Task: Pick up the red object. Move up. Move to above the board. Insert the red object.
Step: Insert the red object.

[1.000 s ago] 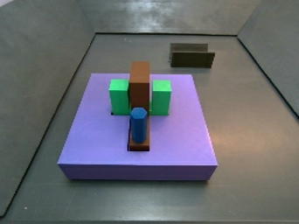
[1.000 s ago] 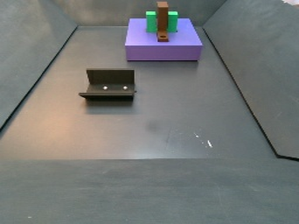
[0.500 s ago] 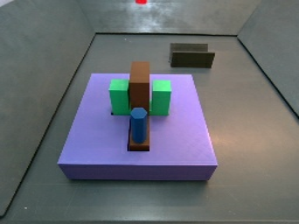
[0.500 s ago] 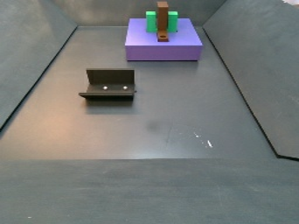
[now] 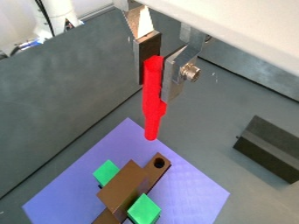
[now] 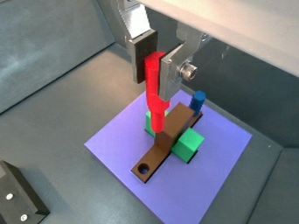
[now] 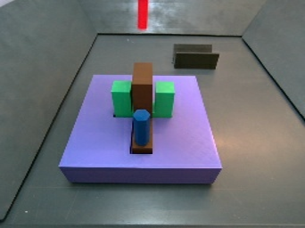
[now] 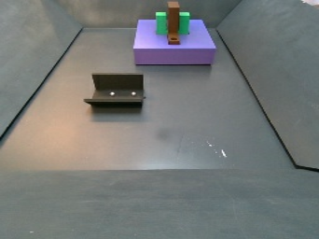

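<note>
A dull dark grey floor (image 8: 162,131) lies far below the gripper (image 5: 158,66), which hangs high up, clamped on the red object (image 5: 152,101). Plain grey walls (image 8: 32,56) rise from the floor on every visible side of the gripper and lean outward, forming a shallow trough. Dark seams mark where floor and walls meet. A soft patch of reflected light (image 8: 214,147) shows on the floor in a side view. Below and to one side of the gripper, the dark fixture (image 8: 116,89) stands on the floor. Beyond a wall's upper edge, in a wrist view, a bright, cluttered strip of room (image 5: 41,22) shows, too blurred to make out.
</note>
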Available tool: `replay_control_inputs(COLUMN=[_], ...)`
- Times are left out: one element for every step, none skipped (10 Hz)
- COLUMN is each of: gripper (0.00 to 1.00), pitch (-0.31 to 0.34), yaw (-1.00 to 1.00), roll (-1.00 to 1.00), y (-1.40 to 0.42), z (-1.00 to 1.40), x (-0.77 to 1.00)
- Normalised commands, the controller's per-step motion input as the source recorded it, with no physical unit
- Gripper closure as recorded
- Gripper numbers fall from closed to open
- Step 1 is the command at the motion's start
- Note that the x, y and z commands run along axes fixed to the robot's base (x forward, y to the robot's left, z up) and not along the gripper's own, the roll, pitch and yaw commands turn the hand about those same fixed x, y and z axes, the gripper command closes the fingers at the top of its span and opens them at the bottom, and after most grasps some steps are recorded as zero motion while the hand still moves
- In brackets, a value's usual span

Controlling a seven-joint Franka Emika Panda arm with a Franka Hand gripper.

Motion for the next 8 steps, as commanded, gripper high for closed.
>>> replay_control_inputs(gripper=[1.0,1.0,1.0,1.0,1.0,1.0,1.0,1.0], pitch=[-0.023,-0.031,-0.017,-0.027,-0.019,-0.011,-0.053,-0.031], yaw=[-0.03,-0.05,-0.07,-0.07,-0.11,-0.16,-0.23,-0.2], roll=[0.23,0.19,0.19,0.16,0.14,0.09,0.0,0.0], y=[0.0,0.0,0.01,0.04,0.03,0.04,0.13,0.15], z=[-0.55,-0.55,-0.58,-0.55,-0.55,-0.52,-0.47,-0.41], x=[0.0,0.0,-0.01,0.0,0.0,0.0,0.0,0.0])
